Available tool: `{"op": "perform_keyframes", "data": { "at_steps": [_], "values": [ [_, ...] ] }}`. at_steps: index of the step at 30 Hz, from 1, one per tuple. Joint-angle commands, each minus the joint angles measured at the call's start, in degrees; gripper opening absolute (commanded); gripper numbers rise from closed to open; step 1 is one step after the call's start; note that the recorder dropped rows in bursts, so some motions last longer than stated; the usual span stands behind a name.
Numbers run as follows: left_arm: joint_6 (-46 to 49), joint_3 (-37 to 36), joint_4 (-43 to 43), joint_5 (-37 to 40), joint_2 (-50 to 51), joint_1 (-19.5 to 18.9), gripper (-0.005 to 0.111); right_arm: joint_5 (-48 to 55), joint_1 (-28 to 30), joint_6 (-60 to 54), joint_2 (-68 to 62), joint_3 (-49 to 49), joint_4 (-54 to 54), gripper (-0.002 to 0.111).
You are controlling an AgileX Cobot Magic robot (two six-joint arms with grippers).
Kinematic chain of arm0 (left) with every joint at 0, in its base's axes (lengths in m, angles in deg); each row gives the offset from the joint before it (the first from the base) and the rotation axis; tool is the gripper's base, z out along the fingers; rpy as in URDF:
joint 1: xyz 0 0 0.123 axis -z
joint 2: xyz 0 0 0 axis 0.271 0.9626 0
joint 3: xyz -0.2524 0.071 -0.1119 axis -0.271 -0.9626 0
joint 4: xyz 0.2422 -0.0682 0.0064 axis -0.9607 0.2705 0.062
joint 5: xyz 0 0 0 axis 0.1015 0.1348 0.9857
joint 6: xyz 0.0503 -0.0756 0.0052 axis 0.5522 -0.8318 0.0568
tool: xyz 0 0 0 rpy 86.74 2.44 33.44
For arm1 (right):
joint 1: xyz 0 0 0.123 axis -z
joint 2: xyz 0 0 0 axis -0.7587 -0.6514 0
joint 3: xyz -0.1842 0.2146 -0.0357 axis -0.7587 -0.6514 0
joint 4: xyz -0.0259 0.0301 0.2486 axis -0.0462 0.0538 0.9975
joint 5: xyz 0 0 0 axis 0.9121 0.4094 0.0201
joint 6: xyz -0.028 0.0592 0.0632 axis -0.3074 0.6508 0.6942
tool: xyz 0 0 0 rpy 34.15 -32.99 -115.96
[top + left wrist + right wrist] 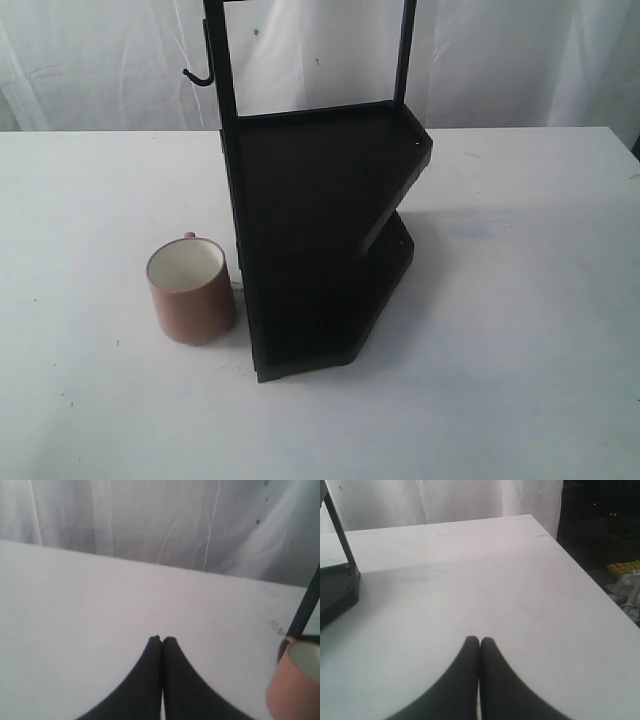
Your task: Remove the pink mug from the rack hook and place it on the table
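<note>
The pink mug stands upright on the white table, just left of the black rack's base, its cream inside showing. The rack hook juts bare from the tall left post, high above the mug. In the left wrist view the mug shows at the picture's edge, apart from my left gripper, which is shut on nothing. My right gripper is shut and empty too, over bare table. Neither gripper appears in the exterior view.
The black two-shelf rack stands mid-table; its corner shows in the right wrist view. White curtains hang behind the table. The table's edge drops off to a dark floor area beside my right gripper.
</note>
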Motion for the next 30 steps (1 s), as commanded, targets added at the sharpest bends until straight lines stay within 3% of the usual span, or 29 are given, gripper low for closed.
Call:
{"op": "perform_keyframes", "data": {
  "at_steps": [1, 7, 13, 16, 30],
  "values": [
    [2.39, 1.85, -1.60, -1.42, -3.70, -0.08, 0.000, -0.46, 0.24, 0.03, 0.20, -0.08, -0.48, 0.000],
    [0.35, 0.89, -0.90, 8.96, -3.70, -0.08, 0.000, -0.46, 0.24, 0.03, 0.20, -0.08, -0.48, 0.000],
    [-0.15, -4.05, -0.90, 7.98, -3.70, -0.08, 0.000, -0.46, 0.24, 0.03, 0.20, -0.08, -0.48, 0.000],
    [-0.15, -4.05, -1.01, 13.40, -3.70, -0.08, 0.000, -0.46, 0.24, 0.03, 0.20, -0.08, -0.48, 0.000],
    [-0.59, -4.05, 0.87, 12.90, -3.70, -0.08, 0.000, -0.46, 0.24, 0.03, 0.20, -0.08, -0.48, 0.000]
  ]
}}
